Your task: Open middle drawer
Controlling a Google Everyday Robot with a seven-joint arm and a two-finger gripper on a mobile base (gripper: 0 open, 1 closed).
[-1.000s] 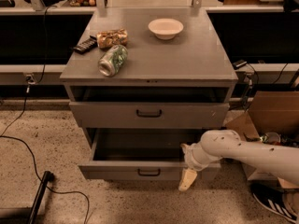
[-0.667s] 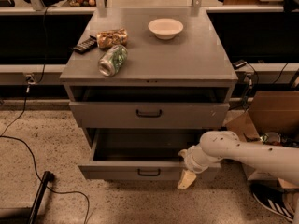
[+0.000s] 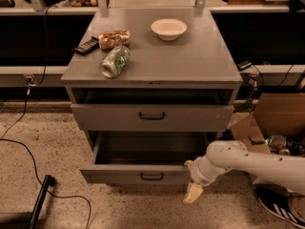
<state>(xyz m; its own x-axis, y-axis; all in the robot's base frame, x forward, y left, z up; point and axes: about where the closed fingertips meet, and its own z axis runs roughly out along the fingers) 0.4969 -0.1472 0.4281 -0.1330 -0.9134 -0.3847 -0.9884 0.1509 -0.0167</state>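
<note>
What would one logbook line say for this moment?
middle drawer: pulled well out, nothing seen inside | gripper: at its front right corner, off the handle | cabinet top: bowl, can, snack bag

A grey cabinet (image 3: 190, 61) stood in the middle. On its top there were a white bowl (image 3: 168, 28), a green can (image 3: 115, 61) lying on its side, a brown snack bag (image 3: 114, 38) and, just beside the bag, a small black object (image 3: 86, 46). The upper drawer (image 3: 105, 117) was a little out. The middle drawer (image 3: 109, 176) below it was pulled far out, and its plain grey inside was visible. The gripper (image 3: 193, 193) hung at the right end of this drawer's front, pointing down to the speckled floor (image 3: 119, 209). The white arm (image 3: 248, 163) came in from the right, near a cardboard box (image 3: 279, 113). A black rod (image 3: 40, 199) lay on the floor at the left.
</note>
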